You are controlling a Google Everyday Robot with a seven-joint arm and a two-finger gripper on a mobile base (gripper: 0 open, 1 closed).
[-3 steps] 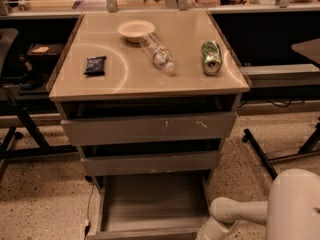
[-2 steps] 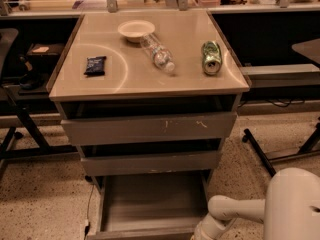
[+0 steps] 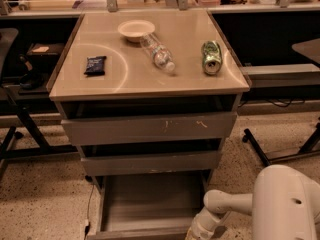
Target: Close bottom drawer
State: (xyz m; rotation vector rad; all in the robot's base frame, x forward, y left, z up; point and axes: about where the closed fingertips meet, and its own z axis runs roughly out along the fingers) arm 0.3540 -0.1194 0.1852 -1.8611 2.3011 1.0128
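**Desk:** Where is the bottom drawer on your camera view?

**Operator:** I see the bottom drawer (image 3: 150, 200) at the foot of the grey cabinet, pulled out farther than the two above it. Its streaked floor is bare to the camera and its front panel runs along the lower edge of the view.

**Desk:** And the gripper?

**Operator:** The gripper (image 3: 196, 232) is low at the bottom edge, just beside the drawer's right front corner, at the end of my white arm (image 3: 280, 204). Whether it is open or closed, or touches the drawer, I cannot tell; I see nothing in its hold.

**Desk:** The rest?

**Operator:** The middle drawer (image 3: 150, 162) and top drawer (image 3: 150, 128) each stand out a little. On the cabinet top (image 3: 150, 81) I see a bowl (image 3: 136, 30), a bottle (image 3: 157, 54) lying touching it, a can (image 3: 211, 57) on its side and a dark packet (image 3: 95, 65).
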